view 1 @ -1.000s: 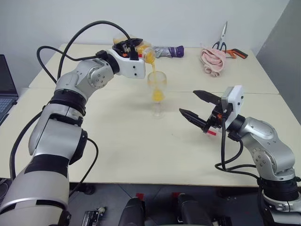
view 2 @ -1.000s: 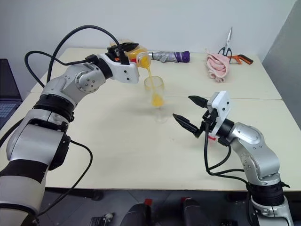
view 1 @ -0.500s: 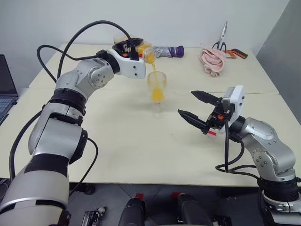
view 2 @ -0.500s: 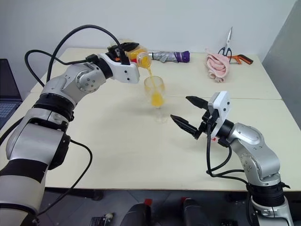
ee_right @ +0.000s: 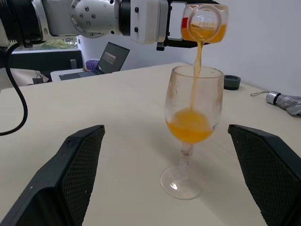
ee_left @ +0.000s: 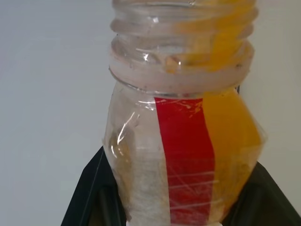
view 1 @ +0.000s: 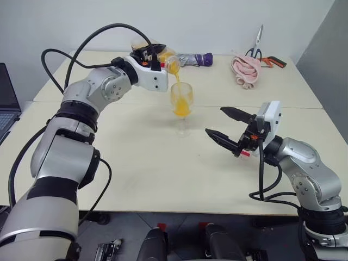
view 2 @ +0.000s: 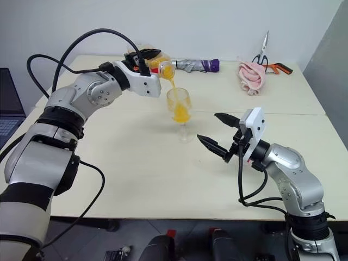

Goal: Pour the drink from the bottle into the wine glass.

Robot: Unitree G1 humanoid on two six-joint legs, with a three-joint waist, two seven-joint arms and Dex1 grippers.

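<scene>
Left hand [view 1: 154, 53] clenched on bottle [view 1: 169, 62], tipped over wine glass [view 1: 181, 98]; I see thin orange drink [ee_right: 190, 126] stream falling into bowl, pooling low. Bottle clear, red label strip, neck uncapped. Glass upright on counter [view 1: 136, 163]. Right hand [view 1: 229, 128] spread wide, empty, beside glass.

A lab or office room: plain white walls, pale cream surface [view 1: 136, 163] pushed together, and a laptop [view 1: 6, 103] at far left.
</scene>
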